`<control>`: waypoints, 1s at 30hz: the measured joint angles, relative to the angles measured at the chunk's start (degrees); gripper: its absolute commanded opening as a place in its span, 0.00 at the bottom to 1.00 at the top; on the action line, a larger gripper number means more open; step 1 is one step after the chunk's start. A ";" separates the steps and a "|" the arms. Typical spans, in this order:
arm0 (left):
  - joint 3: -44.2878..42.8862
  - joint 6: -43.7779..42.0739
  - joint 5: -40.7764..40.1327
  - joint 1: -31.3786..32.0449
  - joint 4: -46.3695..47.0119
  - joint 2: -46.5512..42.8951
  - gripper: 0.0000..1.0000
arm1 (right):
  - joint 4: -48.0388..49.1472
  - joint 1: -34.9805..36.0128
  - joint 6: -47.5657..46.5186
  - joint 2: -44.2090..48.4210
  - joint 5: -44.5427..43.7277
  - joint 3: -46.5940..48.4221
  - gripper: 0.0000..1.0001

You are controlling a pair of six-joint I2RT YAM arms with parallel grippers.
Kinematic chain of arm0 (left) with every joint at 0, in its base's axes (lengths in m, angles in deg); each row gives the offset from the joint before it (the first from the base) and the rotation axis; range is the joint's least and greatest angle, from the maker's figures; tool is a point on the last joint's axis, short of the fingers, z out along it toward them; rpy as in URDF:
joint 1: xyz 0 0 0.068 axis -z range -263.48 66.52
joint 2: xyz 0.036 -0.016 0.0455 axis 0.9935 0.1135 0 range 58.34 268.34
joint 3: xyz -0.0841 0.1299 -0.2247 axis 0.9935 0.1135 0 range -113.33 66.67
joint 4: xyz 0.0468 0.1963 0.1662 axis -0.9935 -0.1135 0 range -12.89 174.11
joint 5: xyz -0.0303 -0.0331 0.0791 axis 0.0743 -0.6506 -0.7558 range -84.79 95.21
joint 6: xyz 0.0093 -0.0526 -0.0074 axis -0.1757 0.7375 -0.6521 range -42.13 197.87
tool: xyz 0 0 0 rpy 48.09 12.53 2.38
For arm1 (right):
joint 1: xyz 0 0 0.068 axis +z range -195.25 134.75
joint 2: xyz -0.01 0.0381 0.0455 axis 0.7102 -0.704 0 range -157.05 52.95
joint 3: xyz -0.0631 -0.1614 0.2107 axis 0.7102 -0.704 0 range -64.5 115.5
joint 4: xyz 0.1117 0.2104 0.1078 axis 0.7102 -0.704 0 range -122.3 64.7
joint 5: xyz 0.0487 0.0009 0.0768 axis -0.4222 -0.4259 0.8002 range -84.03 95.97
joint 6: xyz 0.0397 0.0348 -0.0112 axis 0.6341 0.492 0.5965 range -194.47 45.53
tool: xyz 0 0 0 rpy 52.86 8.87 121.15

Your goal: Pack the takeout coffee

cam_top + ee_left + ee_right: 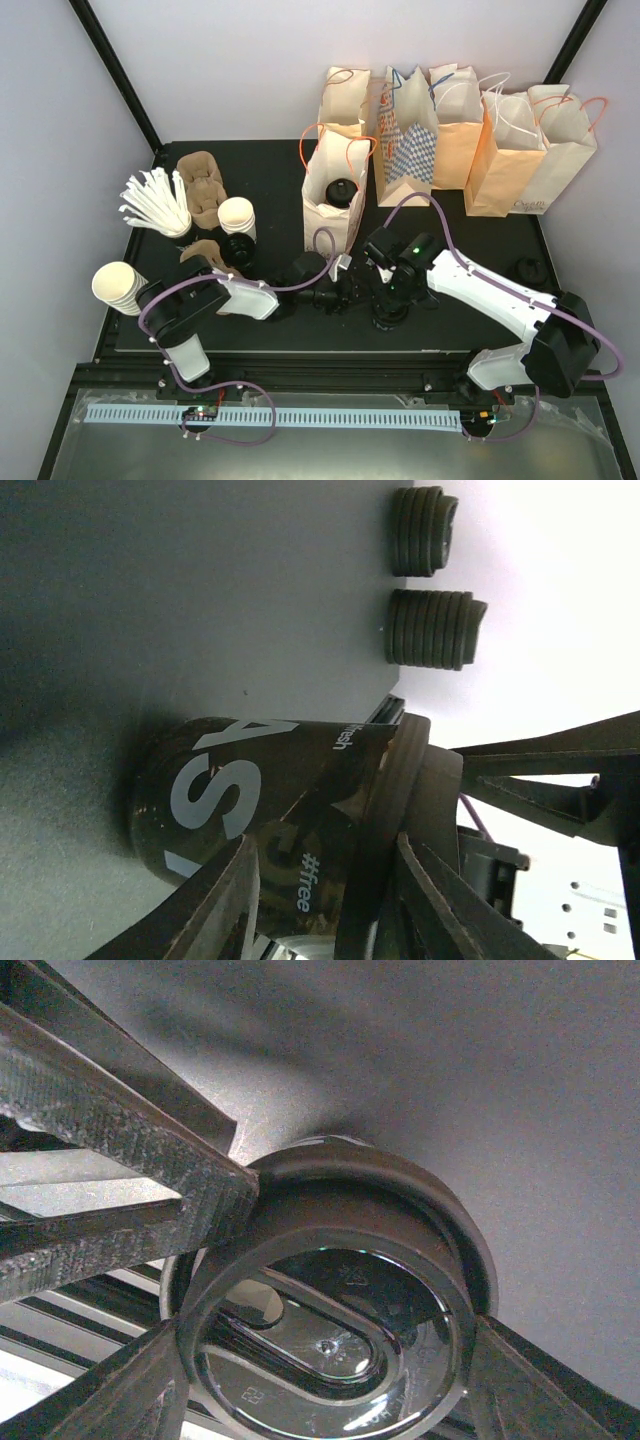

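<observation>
Nearest us, our right gripper (345,1270) clamps the round black plastic lid (330,1360) of the small white lettered paper cup (215,790), upright on the black table (260,170), with the open cream paper bag (322,215) just beyond it to the left and our left gripper (325,865) part-open alongside.

Top view. A black matte table (260,170) is filling the centre of the enclosure. A pale, lavender-tinted back wall (250,60) is closing the scene at 12 o'clock, with matching side walls standing at 9 o'clock (50,150) and 3 o'clock (615,200). Two black frame posts are slanting inward, one at 11 o'clock (115,75) and one at 1 o'clock (577,40). At 6 o'clock a brushed metal ledge (330,455) is catching soft glare, with a white slotted rail (330,415) running across it. Diffuse light is casting only soft shadows on the table.
</observation>
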State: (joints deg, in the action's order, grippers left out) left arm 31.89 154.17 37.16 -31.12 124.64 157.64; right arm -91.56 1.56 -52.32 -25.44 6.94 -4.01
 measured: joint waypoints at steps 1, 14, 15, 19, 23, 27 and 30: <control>-0.81 -0.76 -0.26 0.17 -2.97 -0.81 0.42 | -0.17 0.04 0.02 0.17 0.00 -0.02 0.66; -3.34 -9.60 -2.89 -1.62 -32.30 -16.74 0.58 | 3.06 0.96 -5.46 -0.02 4.90 1.01 0.66; -3.34 -10.23 -3.06 -2.21 -33.55 -18.25 0.60 | 3.26 1.03 -5.86 -0.31 5.49 1.53 0.66; -3.39 -12.74 -3.54 -4.92 -39.60 -25.20 0.62 | 3.82 1.25 -7.78 -0.37 7.34 4.52 0.66; -3.39 -15.08 -3.13 -9.33 -45.20 -32.35 0.62 | 5.25 1.40 -10.05 0.98 10.45 5.86 0.65; -3.39 -17.49 -1.07 -15.10 -50.16 -37.77 0.62 | 5.64 1.44 -12.09 1.86 15.74 6.82 0.64; -3.39 -19.89 1.97 -19.54 -53.81 -41.24 0.63 | 5.20 1.44 -12.52 1.79 19.52 8.59 0.64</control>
State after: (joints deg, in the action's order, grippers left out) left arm 28.50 134.28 39.12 -50.67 70.83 116.40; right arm -86.36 3.00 -64.84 -23.64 26.46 4.58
